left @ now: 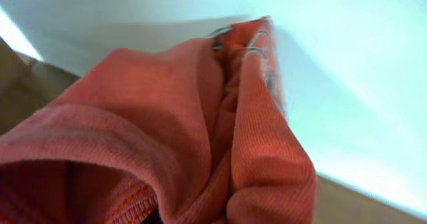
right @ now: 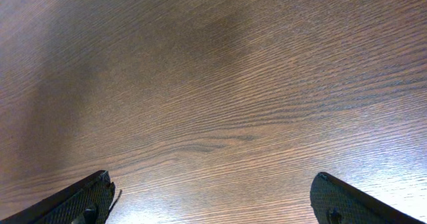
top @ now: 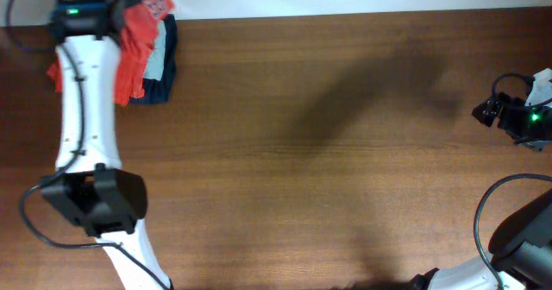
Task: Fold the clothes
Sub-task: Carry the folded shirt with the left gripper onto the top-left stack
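The coral-red T-shirt (top: 131, 48) is hanging crumpled above the far left corner of the table (top: 328, 152), spilling over a grey and navy pile (top: 164, 70). Its knit is bunching into thick, soft folds around the left gripper (top: 90, 5), which is pinching the cloth, its fingers hidden beneath it. The right gripper (right: 213, 204) is hovering with jaws spread wide above the tabletop.

The left arm (top: 86, 109) stretches from the near side straight out to the far left, elbow low and wrist (top: 82, 14) at full reach. The left gripper is pinched on a bunch of the clothes (left: 200, 137) (its fingers are buried in the fabric and cannot be seen). The right arm (top: 517, 238) sits folded at the right side, and the right gripper (right: 213, 204) points downward with its fingertips (right: 77, 201) spread wide, holding nothing.
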